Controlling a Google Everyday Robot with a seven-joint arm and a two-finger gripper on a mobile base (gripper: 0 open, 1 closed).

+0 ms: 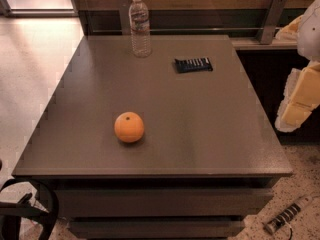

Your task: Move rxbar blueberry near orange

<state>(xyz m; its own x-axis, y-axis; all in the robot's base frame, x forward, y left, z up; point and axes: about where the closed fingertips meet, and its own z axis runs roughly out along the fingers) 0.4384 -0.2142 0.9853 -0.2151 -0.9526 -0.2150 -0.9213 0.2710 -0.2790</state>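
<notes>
rxbar blueberry [193, 64] far; jaws beside table [210, 134].

Snack bar [193, 64] and orange [129, 127] lie well apart on the table [210, 134].
The snack bar, flat in a dark navy wrapper with white lettering, lies near the table's far edge, right of middle, its long side running across. The orange, round and bright with a small dark stem dimple on top, sits toward the table's near edge, left of middle. The gripper [299, 104] hangs beyond the table's right edge.
</notes>
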